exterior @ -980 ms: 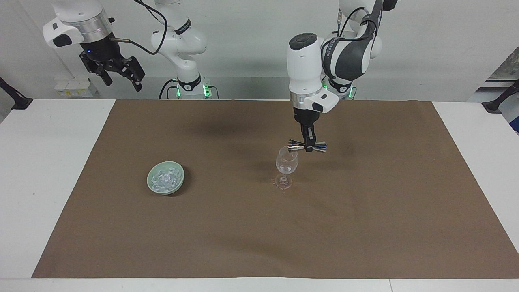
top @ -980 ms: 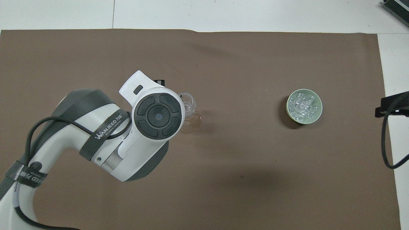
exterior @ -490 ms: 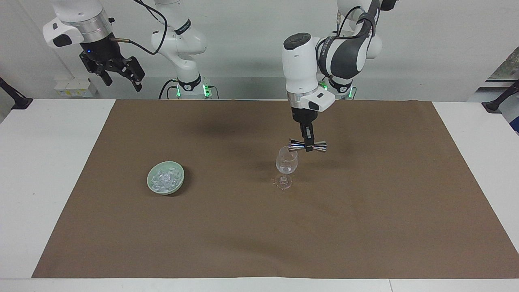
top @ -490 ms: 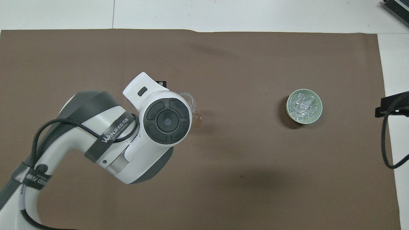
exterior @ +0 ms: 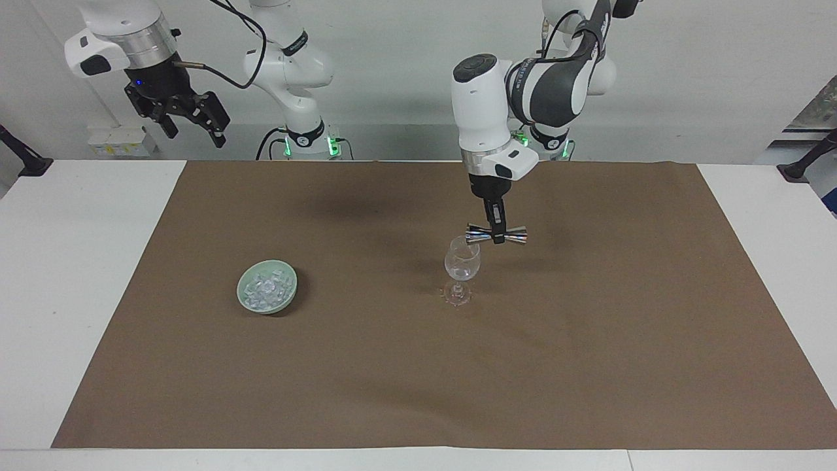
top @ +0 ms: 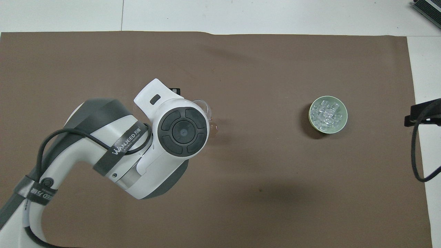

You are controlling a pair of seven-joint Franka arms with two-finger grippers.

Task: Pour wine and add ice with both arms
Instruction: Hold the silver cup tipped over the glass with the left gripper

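A clear stemmed glass (exterior: 461, 265) stands mid-mat; only part of its rim (top: 207, 107) shows past the left arm's wrist in the overhead view. My left gripper (exterior: 497, 237) points down just above the glass rim, shut on a shiny double-ended metal jigger (exterior: 513, 237). The jigger lies level, with one end over the glass mouth. No wine shows; the glass looks clear. The ice (exterior: 267, 288) fills a pale green bowl (exterior: 292, 278) toward the right arm's end, also seen from overhead as ice (top: 327, 113) in the bowl (top: 345, 115). My right gripper (exterior: 189, 124) waits open, high off the mat's corner.
A brown mat (exterior: 588, 366) covers most of the white table (exterior: 78, 261). A black cable (top: 415, 151) hangs by the table edge at the right arm's end. Bare mat lies between the bowl and the glass.
The left arm's wrist has leaned a little toward the right arm's end, while the jigger stays at the glass rim. The right gripper has drifted slightly up and outward.
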